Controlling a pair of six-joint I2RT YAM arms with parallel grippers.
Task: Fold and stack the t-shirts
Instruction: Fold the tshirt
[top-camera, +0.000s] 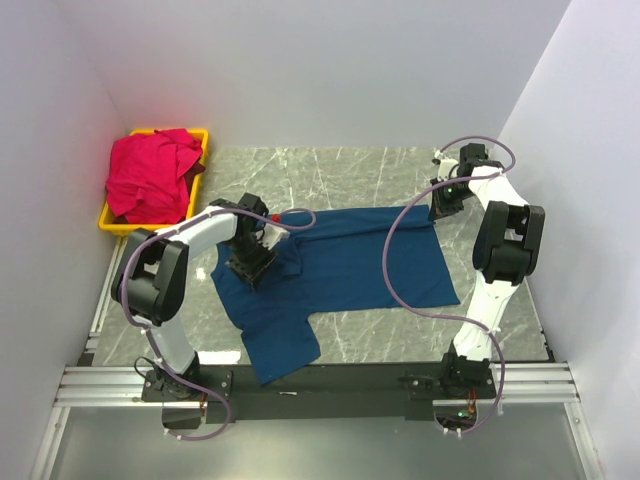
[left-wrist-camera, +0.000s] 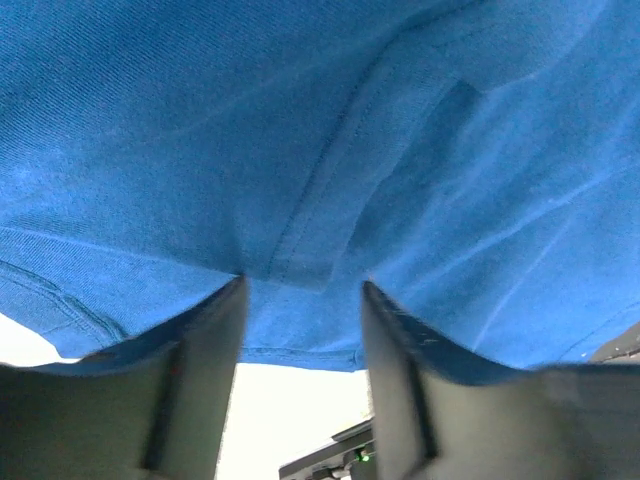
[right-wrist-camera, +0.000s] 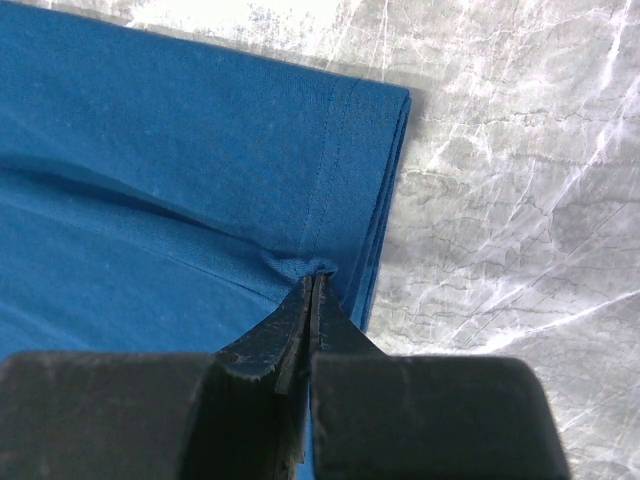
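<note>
While the right end effector (right-wrist-camera: 312, 282) is clamped on the edge of the blue t-shirt (top-camera: 340, 268), the left end effector (left-wrist-camera: 303, 287) is apart with cloth right under it, probably needing to grab before folding.

We see the spread t-shirt (top-camera: 350, 265) lying mid-counter (top-camera: 340, 175); the heaped t-shirt (top-camera: 150, 178) sits in the bin (top-camera: 118, 228), far left.

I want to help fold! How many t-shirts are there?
2. The blue t-shirt lies spread on the table. The red-pink t-shirt is crumpled in the yellow bin at the back left. More could be hidden under it.
</note>
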